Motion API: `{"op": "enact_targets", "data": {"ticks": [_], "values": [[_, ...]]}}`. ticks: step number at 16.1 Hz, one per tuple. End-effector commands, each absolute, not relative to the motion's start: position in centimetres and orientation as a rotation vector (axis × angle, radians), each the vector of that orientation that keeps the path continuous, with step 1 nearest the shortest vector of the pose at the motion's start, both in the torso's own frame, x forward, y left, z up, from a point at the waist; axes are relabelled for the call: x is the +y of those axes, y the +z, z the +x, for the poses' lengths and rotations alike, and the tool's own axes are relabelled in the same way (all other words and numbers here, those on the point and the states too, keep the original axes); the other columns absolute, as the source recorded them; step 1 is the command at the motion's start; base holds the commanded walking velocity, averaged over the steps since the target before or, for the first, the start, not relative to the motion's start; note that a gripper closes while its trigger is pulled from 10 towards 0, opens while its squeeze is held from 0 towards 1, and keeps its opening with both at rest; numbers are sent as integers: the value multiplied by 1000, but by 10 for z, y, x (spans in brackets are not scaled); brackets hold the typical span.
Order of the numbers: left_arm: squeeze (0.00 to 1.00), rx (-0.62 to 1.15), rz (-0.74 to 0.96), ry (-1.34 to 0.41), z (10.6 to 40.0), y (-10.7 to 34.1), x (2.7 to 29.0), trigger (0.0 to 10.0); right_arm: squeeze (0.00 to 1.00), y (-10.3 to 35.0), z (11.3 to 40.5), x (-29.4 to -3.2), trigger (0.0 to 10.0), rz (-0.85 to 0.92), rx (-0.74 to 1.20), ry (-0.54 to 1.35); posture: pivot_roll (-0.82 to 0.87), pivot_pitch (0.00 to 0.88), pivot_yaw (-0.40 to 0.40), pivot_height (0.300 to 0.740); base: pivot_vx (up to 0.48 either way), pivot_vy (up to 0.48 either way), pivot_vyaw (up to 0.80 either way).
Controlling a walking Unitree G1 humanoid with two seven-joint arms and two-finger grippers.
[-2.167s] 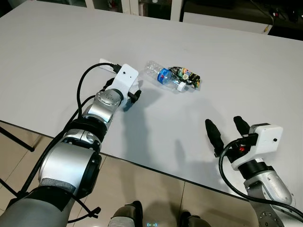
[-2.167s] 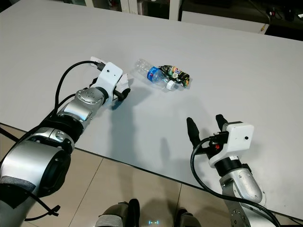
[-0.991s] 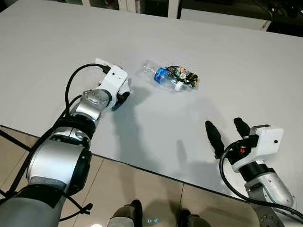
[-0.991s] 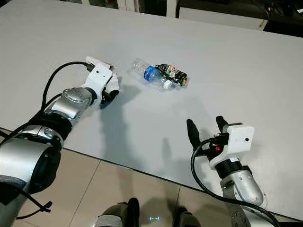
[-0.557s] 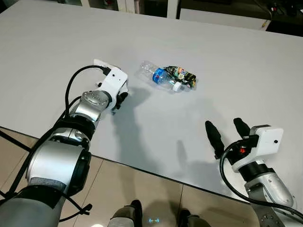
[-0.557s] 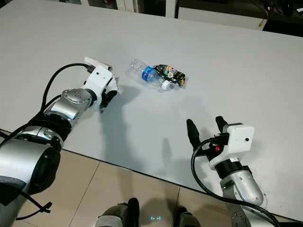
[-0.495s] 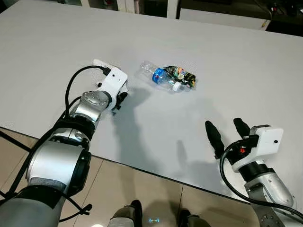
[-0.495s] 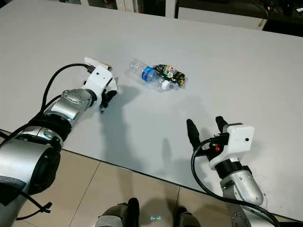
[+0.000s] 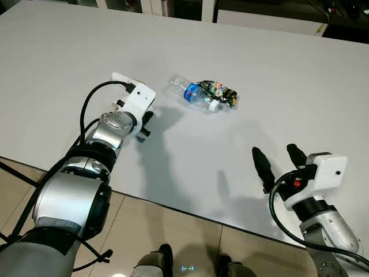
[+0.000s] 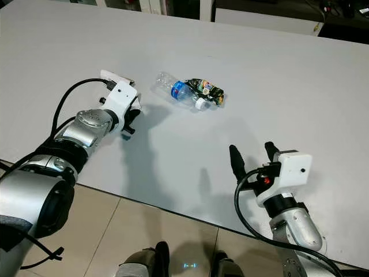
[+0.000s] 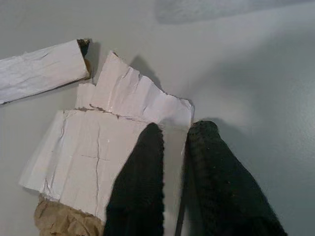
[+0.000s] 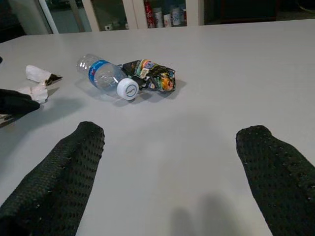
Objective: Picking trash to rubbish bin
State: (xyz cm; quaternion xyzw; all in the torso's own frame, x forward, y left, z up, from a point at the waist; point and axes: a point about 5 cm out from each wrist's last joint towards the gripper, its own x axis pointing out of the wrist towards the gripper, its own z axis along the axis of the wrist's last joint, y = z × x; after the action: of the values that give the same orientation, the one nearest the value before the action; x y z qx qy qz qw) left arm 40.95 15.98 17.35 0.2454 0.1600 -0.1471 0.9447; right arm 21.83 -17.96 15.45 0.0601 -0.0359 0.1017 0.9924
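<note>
On the white table (image 9: 300, 69) lie four pieces of trash: one clear plastic bottle (image 9: 191, 94) with a blue label and white cap, one crumpled black snack wrapper (image 9: 222, 94) touching the bottle's cap end, one torn piece of white paper (image 11: 103, 142) with creases and a brown edge, and one rolled strip of white paper (image 11: 39, 71) just beside it. The bottle lies on its side near the middle of the table, the wrapper against it on the robot's right. The two paper scraps lie under and just ahead of the left gripper (image 11: 173, 135), well to the left of the bottle. That gripper's two black fingers (image 11: 142, 182) are nearly together, with a thin gap between them, their tips at the edge of the torn paper; one finger lies over the paper, and whether the sheet is actually pinched cannot be told. The right gripper (image 10: 252, 156) hovers over the near right part of the table, its two fingers (image 12: 64, 172) spread wide and holding nothing, pointed toward the bottle and wrapper. Against the frames of about two seconds ago, the left gripper has drawn back from the bottle toward the robot's left and settled lower over the paper, while the right gripper has barely shifted. Bottle and wrapper lie together as before.
</note>
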Motion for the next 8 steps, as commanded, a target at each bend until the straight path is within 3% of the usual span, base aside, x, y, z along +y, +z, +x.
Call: {"op": "enact_targets", "data": {"ticks": [1,8], "values": [[0,361,495,-263,405,161,168,0,0,155,217,-182,10000,125,-75,190,77,210,59,740,0,0,0],[0,217,490,-189,408,170,168,0,0,157,223,-184,10000,116,-84,189,100,201,47,740,0,0,0]]}}
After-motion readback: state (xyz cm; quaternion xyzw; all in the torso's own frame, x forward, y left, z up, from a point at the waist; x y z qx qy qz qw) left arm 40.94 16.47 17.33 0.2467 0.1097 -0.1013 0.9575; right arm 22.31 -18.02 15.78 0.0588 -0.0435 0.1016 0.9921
